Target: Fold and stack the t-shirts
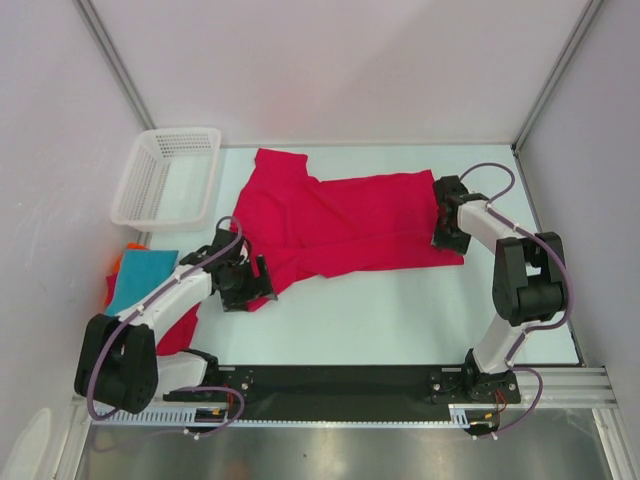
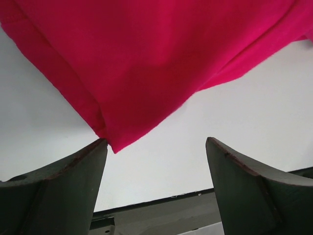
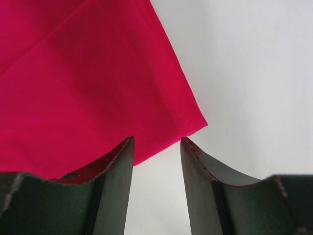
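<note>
A large crimson-red t-shirt [image 1: 340,225] lies spread and partly rumpled across the middle of the table. My left gripper [image 1: 262,284] is at its near-left corner. In the left wrist view the jaws [image 2: 156,147] stand wide open and empty, with the shirt's corner [image 2: 113,143] just off the left fingertip. My right gripper [image 1: 441,240] is at the shirt's right hem. In the right wrist view it [image 3: 157,142] is open and empty, with the hem corner [image 3: 190,122] just ahead of the fingertips. Folded teal [image 1: 145,272], orange [image 1: 117,262] and red [image 1: 180,330] shirts lie at the left edge.
A white mesh basket [image 1: 168,175] stands at the back left. The black base rail [image 1: 340,385] runs along the near edge. Grey walls and frame posts close in the back and sides.
</note>
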Motion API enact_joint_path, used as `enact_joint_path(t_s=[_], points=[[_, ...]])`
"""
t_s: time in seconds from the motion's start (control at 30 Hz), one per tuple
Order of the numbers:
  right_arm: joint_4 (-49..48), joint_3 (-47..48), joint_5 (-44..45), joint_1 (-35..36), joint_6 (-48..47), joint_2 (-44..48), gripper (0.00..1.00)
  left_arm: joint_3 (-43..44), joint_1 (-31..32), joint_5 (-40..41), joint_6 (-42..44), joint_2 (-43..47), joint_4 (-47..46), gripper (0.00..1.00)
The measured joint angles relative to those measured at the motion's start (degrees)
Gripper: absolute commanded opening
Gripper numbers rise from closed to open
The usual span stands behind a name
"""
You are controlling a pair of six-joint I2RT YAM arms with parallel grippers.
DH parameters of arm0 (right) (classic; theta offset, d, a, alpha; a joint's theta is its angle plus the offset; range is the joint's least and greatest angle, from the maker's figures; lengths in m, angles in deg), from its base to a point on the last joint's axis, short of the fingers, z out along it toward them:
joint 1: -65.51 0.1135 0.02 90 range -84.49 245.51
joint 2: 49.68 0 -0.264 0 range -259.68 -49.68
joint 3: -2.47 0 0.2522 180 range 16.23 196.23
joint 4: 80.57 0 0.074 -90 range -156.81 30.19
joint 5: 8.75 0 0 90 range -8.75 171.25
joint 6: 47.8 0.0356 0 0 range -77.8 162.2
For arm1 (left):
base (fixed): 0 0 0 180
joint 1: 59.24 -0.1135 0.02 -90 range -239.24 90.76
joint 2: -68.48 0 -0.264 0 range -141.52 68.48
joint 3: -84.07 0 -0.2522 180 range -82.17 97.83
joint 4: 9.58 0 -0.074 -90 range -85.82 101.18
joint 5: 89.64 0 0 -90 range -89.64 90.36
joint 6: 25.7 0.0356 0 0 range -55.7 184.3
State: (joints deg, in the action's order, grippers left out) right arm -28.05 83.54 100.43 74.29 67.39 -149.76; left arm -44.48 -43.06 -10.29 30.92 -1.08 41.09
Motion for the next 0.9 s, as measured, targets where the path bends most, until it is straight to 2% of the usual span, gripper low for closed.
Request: enact_joint_path(t_s=[0.27,0.37,0.4,0.43,0.5,0.57,0.7,0.9], points=[[-0.1,-1.1,1.0,-0.1,0.0,-0.1,0.49,0.0,1.9,3.0,-0.2,-4.3,-1.3,0.87],[-0.2,-1.5,1.3,-0.2,0.0,-0.4,0.49,0.0,2.5,3.3,-0.6,-5.4,-2.1,0.79],[-0.2,-1.6,1.4,-0.3,0.0,-0.5,0.48,-0.1,2.7,3.5,-0.7,-5.4,-2.2,0.59],[-0.1,-1.8,1.4,-0.4,0.0,-0.5,0.48,-0.2,2.7,3.7,-0.9,-5.4,-2.3,0.44],[-0.1,-1.9,1.4,-0.4,0.0,-0.6,0.49,-0.6,2.7,3.9,-1.7,-5.4,-3.1,0.21],[-0.2,-1.9,1.4,-0.6,0.0,-0.6,0.49,-1.0,2.8,4.1,-1.8,-5.4,-3.7,0.18],[-0.1,-1.9,1.6,-1.2,0.0,-0.6,0.49,-1.2,2.9,4.6,-2.2,-5.3,-4.0,0.04],[-0.1,-1.9,2.5,-2.8,0.0,-0.6,0.50,-0.7,2.9,6.0,-2.1,-4.1,-2.6,0.00]])
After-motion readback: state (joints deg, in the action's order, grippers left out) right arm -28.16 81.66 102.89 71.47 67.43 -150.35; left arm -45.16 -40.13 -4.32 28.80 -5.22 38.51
